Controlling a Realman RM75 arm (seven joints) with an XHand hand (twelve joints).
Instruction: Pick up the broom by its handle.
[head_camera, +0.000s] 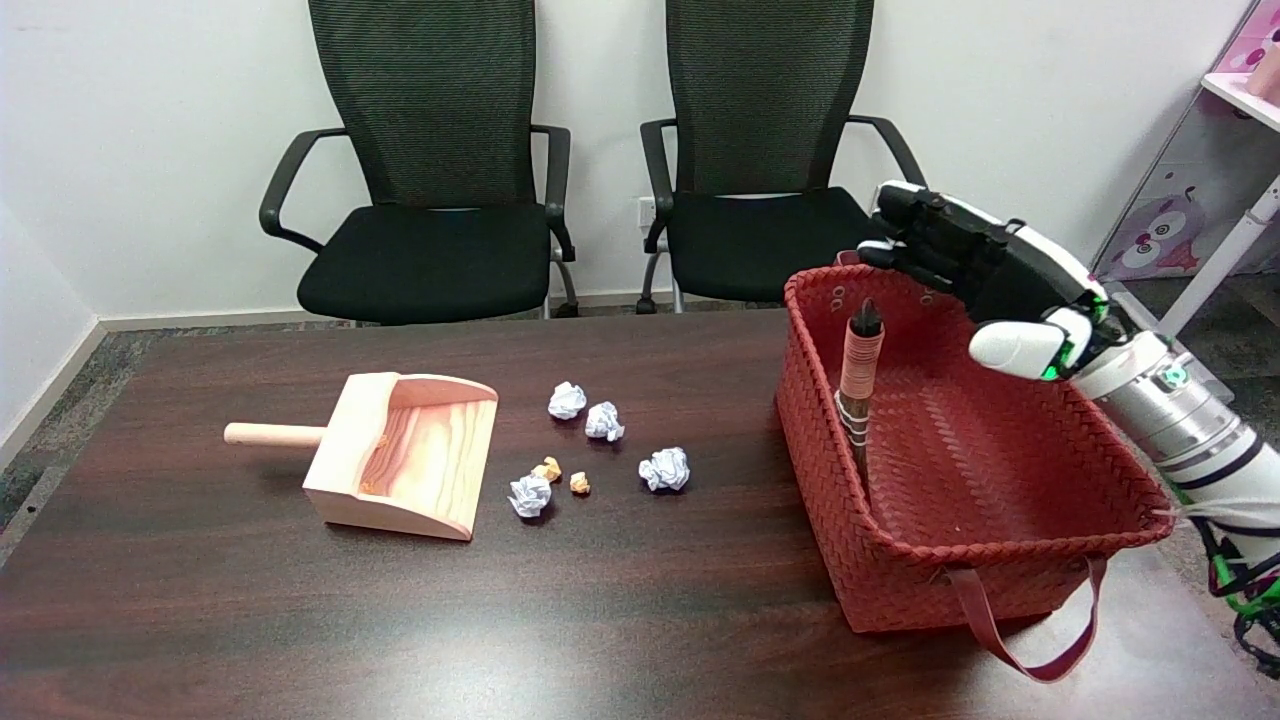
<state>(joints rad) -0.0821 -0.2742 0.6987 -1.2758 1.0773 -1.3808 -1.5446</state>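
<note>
The broom (860, 375) stands nearly upright inside the red woven basket (1000, 560), leaning against its left wall. Its handle is wrapped in pinkish cord with a dark tip on top; the bristle end is hidden low in the basket. My right hand (985, 265) hovers over the basket's far right corner, to the right of the handle and a little above its tip. The fingers point left, apart, with nothing in them. A clear gap separates the fingertips from the handle.
A wooden dustpan (405, 455) lies on the dark table (300, 620) at centre left. Several crumpled paper balls (665, 468) and small orange scraps (579, 483) lie between it and the basket. Two black chairs (440, 200) stand behind the table; a shelf stands at far right.
</note>
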